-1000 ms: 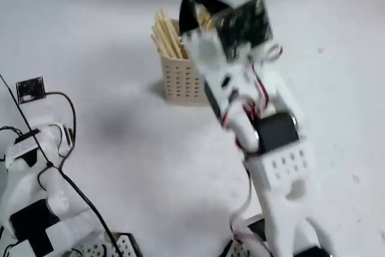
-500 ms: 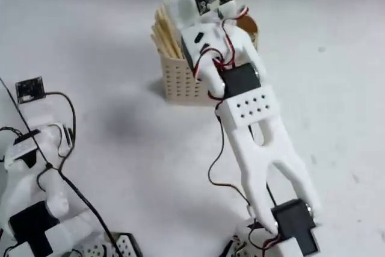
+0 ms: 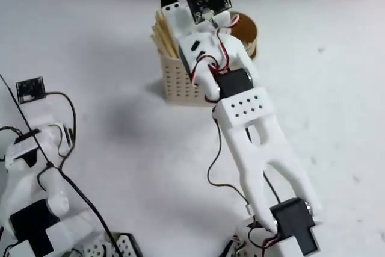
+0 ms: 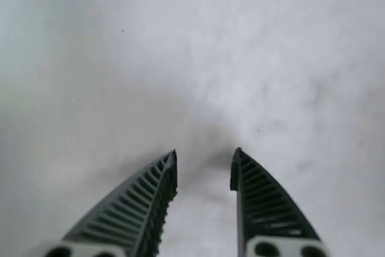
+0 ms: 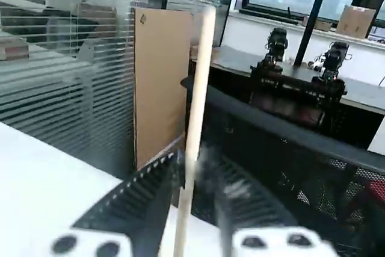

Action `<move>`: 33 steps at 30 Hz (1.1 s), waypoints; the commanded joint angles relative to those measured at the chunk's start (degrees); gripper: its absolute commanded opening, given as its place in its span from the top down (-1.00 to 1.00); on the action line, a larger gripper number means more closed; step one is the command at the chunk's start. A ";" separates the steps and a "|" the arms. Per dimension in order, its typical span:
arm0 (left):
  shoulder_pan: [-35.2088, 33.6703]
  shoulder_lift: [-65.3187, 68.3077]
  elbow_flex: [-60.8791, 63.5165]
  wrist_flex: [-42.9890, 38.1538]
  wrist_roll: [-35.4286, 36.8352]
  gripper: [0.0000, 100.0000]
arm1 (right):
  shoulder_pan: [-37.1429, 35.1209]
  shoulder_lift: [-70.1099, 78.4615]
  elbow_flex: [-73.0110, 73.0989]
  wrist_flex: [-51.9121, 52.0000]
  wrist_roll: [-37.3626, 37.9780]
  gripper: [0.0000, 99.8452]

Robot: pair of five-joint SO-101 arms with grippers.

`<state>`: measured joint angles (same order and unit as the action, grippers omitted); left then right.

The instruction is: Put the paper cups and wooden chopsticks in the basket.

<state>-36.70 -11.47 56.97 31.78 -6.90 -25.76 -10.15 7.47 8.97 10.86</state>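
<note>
Hanging over the far side of the desk (image 3: pixel 108 148), the right arm (image 3: pixel 252 142) lies stretched out from the near edge, its wrist above the white perforated basket (image 3: pixel 180 82); the right gripper (image 5: pixel 195 173) is pinching one wooden chopstick (image 5: pixel 197 76), which stands nearly upright between the jaws and rises well above them; in the high view this gripper (image 3: pixel 170 5) sits at the basket's far rim, just beside the bundle of chopsticks (image 3: pixel 165 34) that already stands in the basket and leans outward; a brown paper cup (image 3: pixel 246 31) shows just past the arm next to the basket, though I cannot tell whether it sits inside or beside it; the left arm (image 3: pixel 36 179) rests at the near left corner, well apart from the basket; the left gripper (image 4: pixel 204 161) points down at bare desk with its jaws spread and nothing between them.
</note>
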 commanded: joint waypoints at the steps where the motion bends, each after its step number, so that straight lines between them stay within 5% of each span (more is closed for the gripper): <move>1: -0.48 -0.40 -0.09 -0.62 0.44 0.69 | 0.31 -4.09 -0.44 1.36 -0.44 0.73; 8: -0.48 -0.40 -0.09 -0.62 0.44 0.69 | 0.22 -7.34 -0.44 6.46 0.09 0.94; 13: -0.31 -0.31 -0.09 -0.88 0.26 0.69 | -0.92 -18.59 0.97 24.04 -0.26 0.97; 20: -0.04 -0.40 -4.48 -1.41 0.09 0.68 | 0.40 -45.58 25.05 43.56 0.09 0.97; 26: 2.15 -0.40 -10.46 1.67 0.09 0.68 | 9.89 -72.31 48.97 49.36 5.63 0.97; 33: 5.58 -0.40 -24.70 21.63 0.18 0.68 | 26.68 -93.93 66.90 55.78 13.36 0.97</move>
<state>-33.71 -11.38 41.85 42.51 -6.90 -5.89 -99.47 71.12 64.09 22.64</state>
